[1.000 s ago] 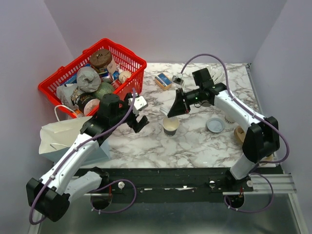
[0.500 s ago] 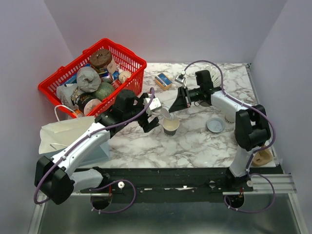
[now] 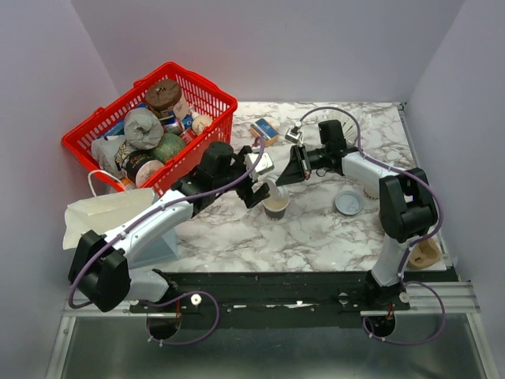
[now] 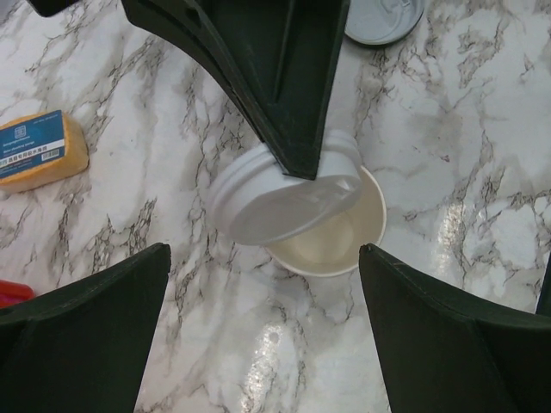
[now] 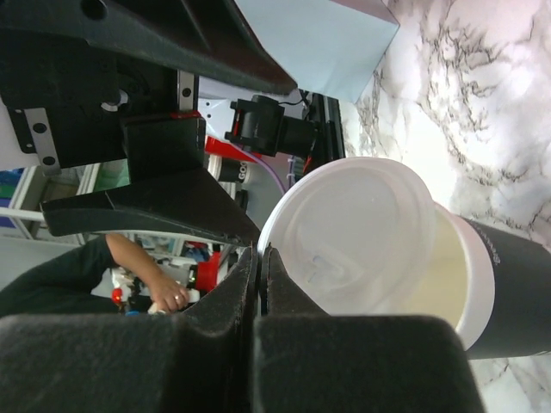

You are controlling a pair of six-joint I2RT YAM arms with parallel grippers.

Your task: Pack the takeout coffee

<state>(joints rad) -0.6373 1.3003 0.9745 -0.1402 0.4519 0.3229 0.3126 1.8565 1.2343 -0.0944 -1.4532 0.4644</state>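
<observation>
Right tool (image 5: 258, 251) is pinched narrow on the rim of the one white lid (image 4: 275, 202), and I see that lid tilted, covering only part of the mouth of the single takeout coffee (image 3: 276, 208). That cup stands upright near the middle of the marble worktop (image 3: 316, 233). My left tool (image 4: 263, 249) hangs above it spread wide, one finger on each side, touching nothing. I also count one loose lid disc (image 3: 349, 203) to the right, one orange packet (image 3: 265, 130) farther back, one red basket (image 3: 213, 87) far left, and one white paper bag (image 3: 102, 217) near left.
</observation>
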